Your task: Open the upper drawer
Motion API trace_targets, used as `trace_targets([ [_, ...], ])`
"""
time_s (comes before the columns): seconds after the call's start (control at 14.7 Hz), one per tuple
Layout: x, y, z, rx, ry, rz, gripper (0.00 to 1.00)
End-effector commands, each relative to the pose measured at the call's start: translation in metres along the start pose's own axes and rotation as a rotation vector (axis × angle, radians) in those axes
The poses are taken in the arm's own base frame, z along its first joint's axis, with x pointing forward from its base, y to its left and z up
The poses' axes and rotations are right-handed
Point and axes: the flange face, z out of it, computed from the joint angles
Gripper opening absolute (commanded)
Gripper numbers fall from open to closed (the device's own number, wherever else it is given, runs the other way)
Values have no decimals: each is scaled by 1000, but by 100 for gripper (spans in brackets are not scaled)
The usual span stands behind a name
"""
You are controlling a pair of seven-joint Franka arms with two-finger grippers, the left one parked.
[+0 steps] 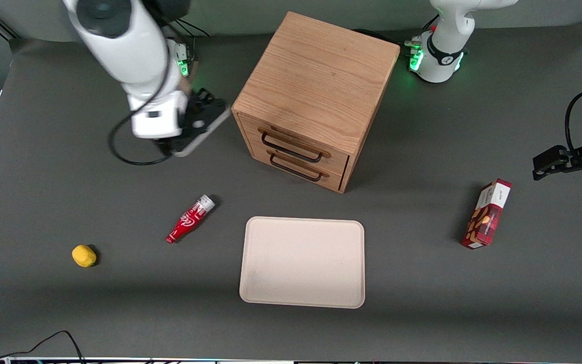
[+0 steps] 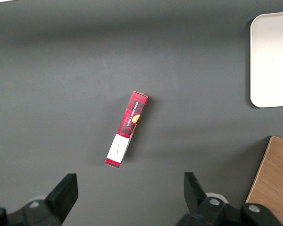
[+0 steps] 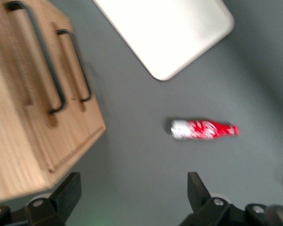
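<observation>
The cube-shaped oak cabinet point(image 1: 316, 81) stands at the table's middle, farther from the front camera than the tray. Its upper drawer point(image 1: 316, 145) is shut, with its thin black bar handle point(image 1: 291, 147) above the lower drawer's matching handle point(image 1: 295, 170). My right gripper point(image 1: 205, 126) hangs above the table beside the cabinet, toward the working arm's end, clear of the handle. It is open and empty. In the right wrist view the upper drawer point(image 3: 26, 89) and its handle point(image 3: 42, 61) show ahead of the gripper point(image 3: 132, 181), whose fingers stand wide apart.
A red bottle point(image 1: 190, 226) lies on the table nearer the front camera than the gripper; it also shows in the right wrist view point(image 3: 203, 129). A cream tray point(image 1: 302, 262) lies in front of the cabinet. A yellow ball point(image 1: 84, 256) and a red box point(image 1: 486, 214) lie near the table's ends.
</observation>
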Motion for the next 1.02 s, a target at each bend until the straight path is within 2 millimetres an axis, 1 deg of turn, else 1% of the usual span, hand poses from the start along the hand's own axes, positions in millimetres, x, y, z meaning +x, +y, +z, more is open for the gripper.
trace_targets([
  [0.0,32,3,23,48,46,-97,100],
  [0.07,43,-2,32,69,69,-134,100],
  [0.2,64,2,49,120,103,-157,100],
  [0.27,72,1,55,144,118,-164,100],
  [0.34,79,-1,64,170,128,-168,100],
  [0.48,90,1,79,193,167,-168,100],
  [0.55,97,-9,88,209,178,-184,100],
  [0.68,105,-15,100,222,197,-190,100],
  [0.82,111,-19,120,243,200,-216,100],
  [0.95,114,-23,134,253,208,-237,100],
])
